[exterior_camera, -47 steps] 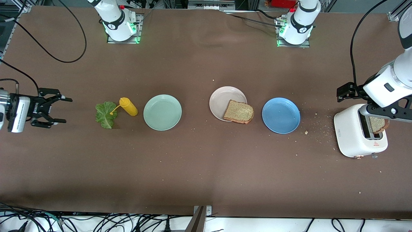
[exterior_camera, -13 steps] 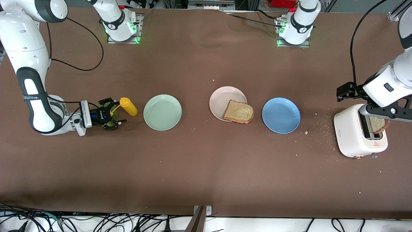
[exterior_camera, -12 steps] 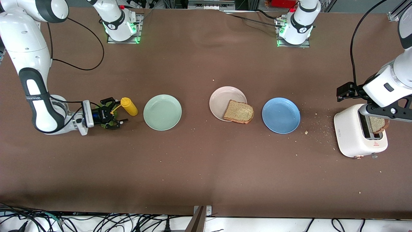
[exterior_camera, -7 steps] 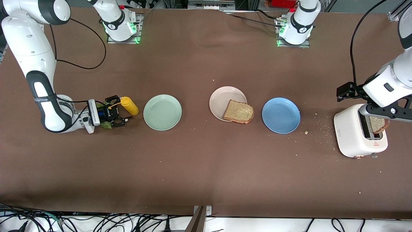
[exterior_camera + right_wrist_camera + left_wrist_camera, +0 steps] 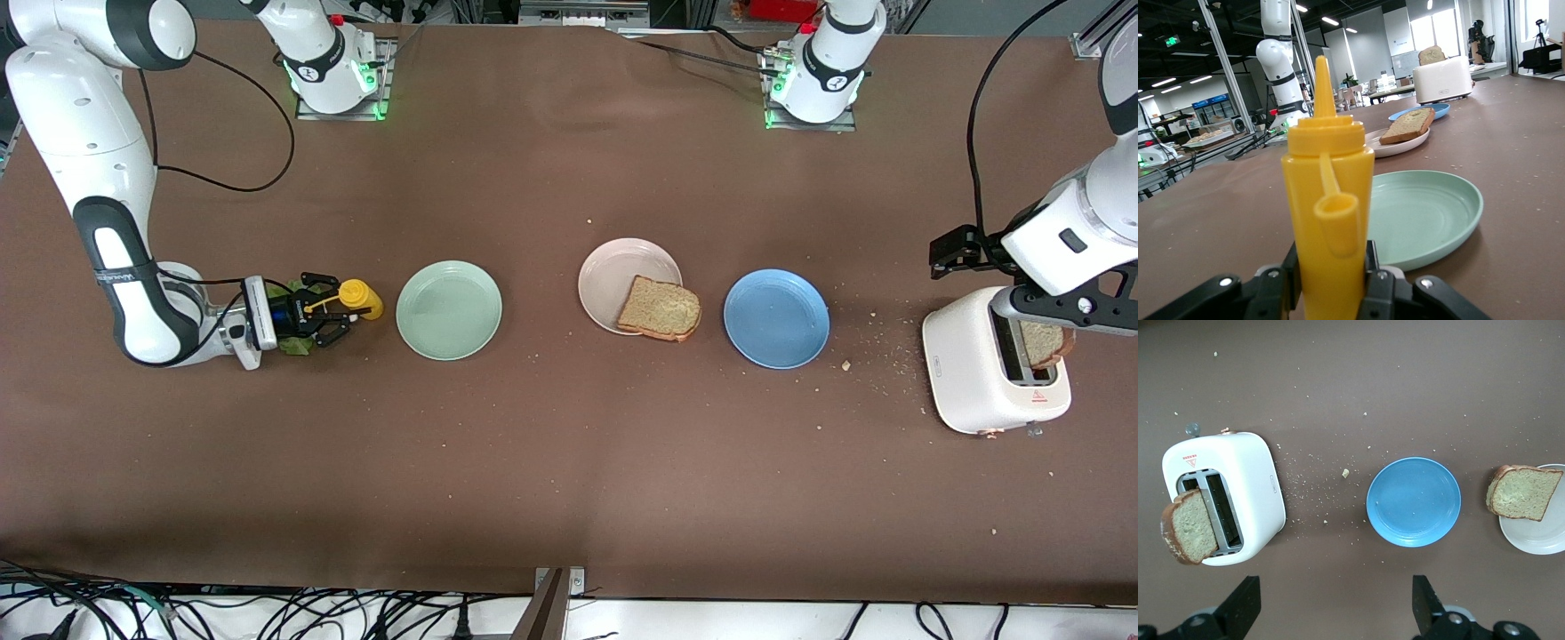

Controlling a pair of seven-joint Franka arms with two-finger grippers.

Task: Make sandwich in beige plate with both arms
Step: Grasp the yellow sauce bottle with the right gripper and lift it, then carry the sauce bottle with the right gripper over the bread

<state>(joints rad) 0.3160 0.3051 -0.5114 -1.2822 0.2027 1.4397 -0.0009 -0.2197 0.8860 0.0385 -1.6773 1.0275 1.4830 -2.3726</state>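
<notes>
My right gripper (image 5: 327, 318) (image 5: 1331, 293) is closing on a yellow squeeze bottle (image 5: 359, 297) (image 5: 1328, 213), low at the right arm's end of the table. The green lettuce leaf (image 5: 296, 346) lies under that gripper, mostly hidden. The beige plate (image 5: 612, 268) (image 5: 1403, 143) carries one bread slice (image 5: 660, 308) (image 5: 1408, 125) that overhangs its rim. Another slice (image 5: 1042, 343) (image 5: 1189, 535) sticks out of the white toaster (image 5: 973, 364) (image 5: 1248, 477). My left gripper (image 5: 1071, 316) (image 5: 1331, 613) hangs open and empty in the air by the toaster.
A mint-green plate (image 5: 449, 310) (image 5: 1431, 213) sits between the bottle and the beige plate. A blue plate (image 5: 776, 318) (image 5: 1413, 501) lies between the beige plate and the toaster. Crumbs (image 5: 876, 356) are scattered beside the toaster.
My right arm swung in low over the lettuce and its fingers are closing on the yellow bottle, which shifted slightly. The left arm has not moved.
</notes>
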